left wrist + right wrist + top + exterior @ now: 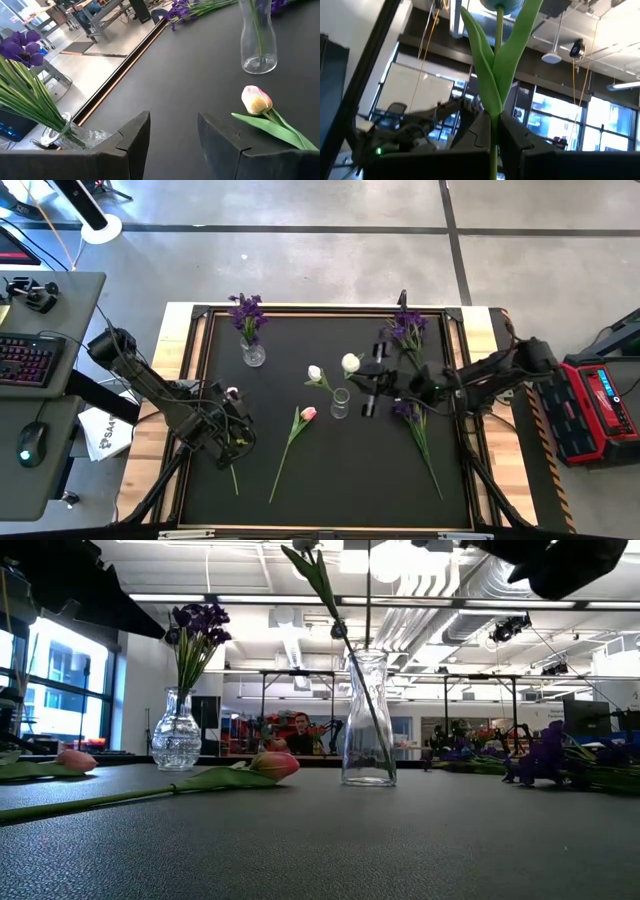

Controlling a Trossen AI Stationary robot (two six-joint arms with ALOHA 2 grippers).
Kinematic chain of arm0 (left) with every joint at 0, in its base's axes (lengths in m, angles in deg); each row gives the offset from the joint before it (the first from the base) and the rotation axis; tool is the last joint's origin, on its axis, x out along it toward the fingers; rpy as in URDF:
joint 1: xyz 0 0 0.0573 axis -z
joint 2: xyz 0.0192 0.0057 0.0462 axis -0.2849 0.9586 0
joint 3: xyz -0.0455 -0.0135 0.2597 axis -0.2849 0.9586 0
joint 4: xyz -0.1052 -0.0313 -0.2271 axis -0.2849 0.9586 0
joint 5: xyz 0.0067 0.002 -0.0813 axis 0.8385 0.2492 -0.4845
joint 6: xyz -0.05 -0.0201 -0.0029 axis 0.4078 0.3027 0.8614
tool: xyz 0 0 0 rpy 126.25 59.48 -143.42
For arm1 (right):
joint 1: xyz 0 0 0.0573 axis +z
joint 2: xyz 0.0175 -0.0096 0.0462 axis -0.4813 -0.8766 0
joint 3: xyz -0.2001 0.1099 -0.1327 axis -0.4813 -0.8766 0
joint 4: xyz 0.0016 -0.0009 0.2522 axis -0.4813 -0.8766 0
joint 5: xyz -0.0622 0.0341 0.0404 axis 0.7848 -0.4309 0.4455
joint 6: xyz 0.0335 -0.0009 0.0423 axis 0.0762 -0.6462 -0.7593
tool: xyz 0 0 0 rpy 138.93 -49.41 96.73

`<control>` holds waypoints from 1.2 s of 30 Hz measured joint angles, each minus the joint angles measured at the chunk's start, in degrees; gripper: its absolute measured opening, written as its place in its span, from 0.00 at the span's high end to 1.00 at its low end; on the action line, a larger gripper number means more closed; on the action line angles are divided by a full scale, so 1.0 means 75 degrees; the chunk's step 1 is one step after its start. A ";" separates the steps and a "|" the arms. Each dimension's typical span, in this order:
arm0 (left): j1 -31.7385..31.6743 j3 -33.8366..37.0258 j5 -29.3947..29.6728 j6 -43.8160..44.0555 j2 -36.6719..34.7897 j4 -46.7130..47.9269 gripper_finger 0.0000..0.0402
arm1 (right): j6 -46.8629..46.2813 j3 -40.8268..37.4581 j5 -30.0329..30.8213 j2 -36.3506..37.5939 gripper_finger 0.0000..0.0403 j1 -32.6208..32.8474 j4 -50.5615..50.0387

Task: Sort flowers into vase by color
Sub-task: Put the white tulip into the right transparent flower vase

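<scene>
Gripping a white tulip (pixel 351 363) stem, right pincer (pixel 372 388) closed, broad green leaves, left pincer (pixel 172 137) open.

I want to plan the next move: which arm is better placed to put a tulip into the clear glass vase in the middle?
Right. The right gripper already clamps a white tulip beside that vase; the left gripper is farther away, open and empty.

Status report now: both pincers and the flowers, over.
Right pincer shut on white tulip, stem in the middle vase. Left pincer open, empty, near pink tulip. Nothing in the way.
</scene>
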 joint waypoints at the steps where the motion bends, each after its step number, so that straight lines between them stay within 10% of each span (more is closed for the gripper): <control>1: 0.0000 0.0000 0.0000 0.0000 0.0000 0.0000 0.62 | -0.0067 0.0000 0.0002 -0.0070 1.00 -0.0035 0.0000; 23: 0.0003 0.0000 -0.0026 -0.0001 0.0000 -0.0006 0.62 | -0.0583 -0.0090 0.0454 -0.0860 0.99 -0.0128 -0.0696; 36: 0.0003 0.0000 -0.0052 0.0003 0.0000 -0.0006 0.62 | -0.0781 -0.0090 0.0807 -0.0862 0.67 -0.0125 -0.1257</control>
